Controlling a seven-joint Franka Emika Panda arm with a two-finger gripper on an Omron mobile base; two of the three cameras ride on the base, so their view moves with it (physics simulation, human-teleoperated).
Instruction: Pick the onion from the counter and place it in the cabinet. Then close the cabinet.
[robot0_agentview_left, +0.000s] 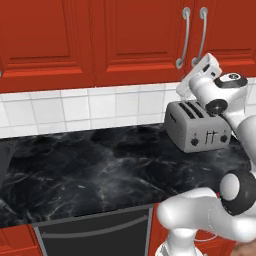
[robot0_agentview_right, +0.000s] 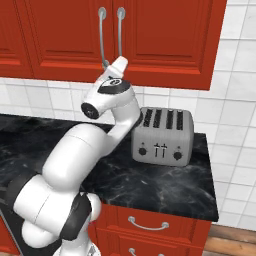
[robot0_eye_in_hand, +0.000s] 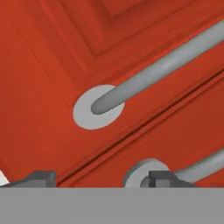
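Observation:
The cabinet (robot0_agentview_left: 145, 40) is a red wall unit with two panelled doors, both shut, and two curved silver handles (robot0_agentview_left: 186, 37) side by side. My gripper (robot0_agentview_left: 209, 62) is raised to the lower ends of those handles (robot0_agentview_right: 102, 35), just above the toaster. In the hand view the gripper (robot0_eye_in_hand: 103, 178) is open and close to the door fronts. One handle's round base (robot0_eye_in_hand: 98, 107) lies ahead, and the other base (robot0_eye_in_hand: 142, 174) sits beside the right fingertip (robot0_eye_in_hand: 168, 178). Nothing is between the fingers. The onion is out of view. The black marble counter (robot0_agentview_left: 100, 170) stretches below.
A silver four-slot toaster (robot0_agentview_left: 197, 125) stands on the counter against the white tiled wall, directly under my hand. A dark appliance front (robot0_agentview_left: 95, 235) sits below the counter edge. The counter ends at the right past the toaster (robot0_agentview_right: 162, 132).

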